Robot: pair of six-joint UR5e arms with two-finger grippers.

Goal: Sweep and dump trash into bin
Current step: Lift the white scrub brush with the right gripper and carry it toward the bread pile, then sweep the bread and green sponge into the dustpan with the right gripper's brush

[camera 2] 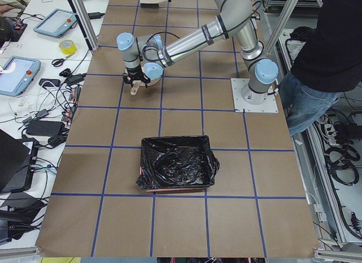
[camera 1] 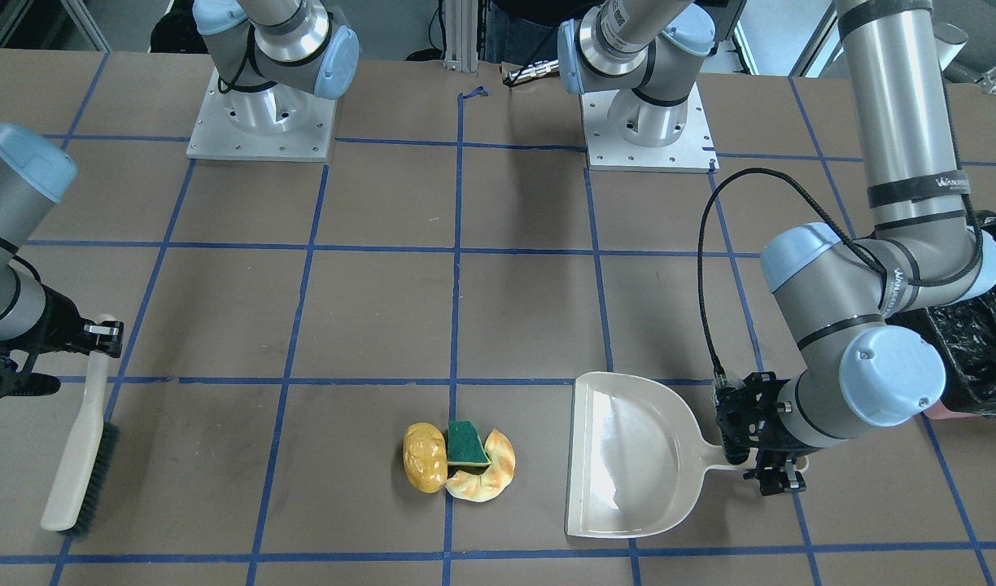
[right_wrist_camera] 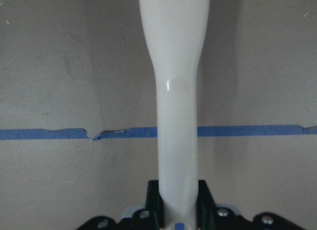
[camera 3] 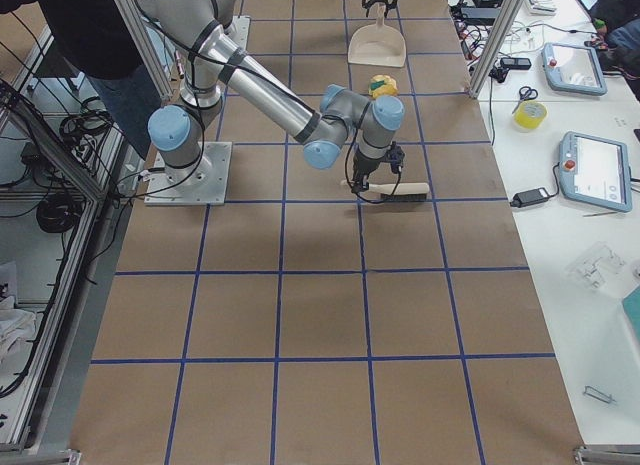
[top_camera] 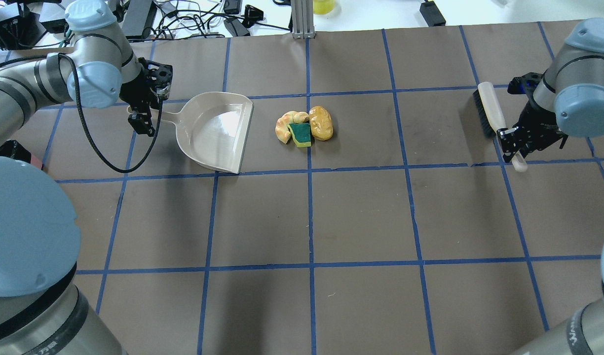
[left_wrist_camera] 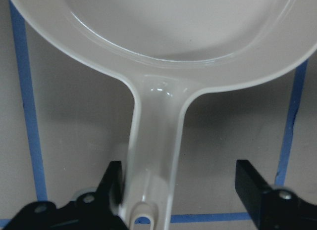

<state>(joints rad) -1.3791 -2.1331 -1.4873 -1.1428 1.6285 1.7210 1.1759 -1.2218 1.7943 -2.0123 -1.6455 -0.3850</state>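
Surface: a brown paper-covered surface (top_camera: 361,212) marked with a blue tape grid.
Bin: a pink rectangular bin lined with a crinkly black plastic bag (camera 2: 172,189) sits at the robot's left end of the surface, mouth up, well apart from everything else.
Left tool: the left tool (left_wrist_camera: 179,183) is spread wide astride the handle (left_wrist_camera: 151,156) of a beige plastic dustpan (top_camera: 213,133). One jaw touches the handle's side and the other stands apart, so nothing is clamped.
Dustpan edge: the pan lies flat, with its straight open lip facing the trash.
Gap: an open strip of surface separates the lip from the trash.
Trash: a golden crescent croissant (top_camera: 287,124), a green-and-yellow sponge block (top_camera: 300,134) and a yellow-brown potato-like lump (top_camera: 320,122) are bunched together and touching, on a tape line. The croissant is nearest the lip.
Room beyond: a wide stretch of surface lies between the lump and the brush.
Brush: a white-handled, dark-bristled hand brush (top_camera: 489,111) has its bristles turned toward the trash.
Right tool: the right tool (right_wrist_camera: 178,195) is clamped tight on the brush handle, near its end.
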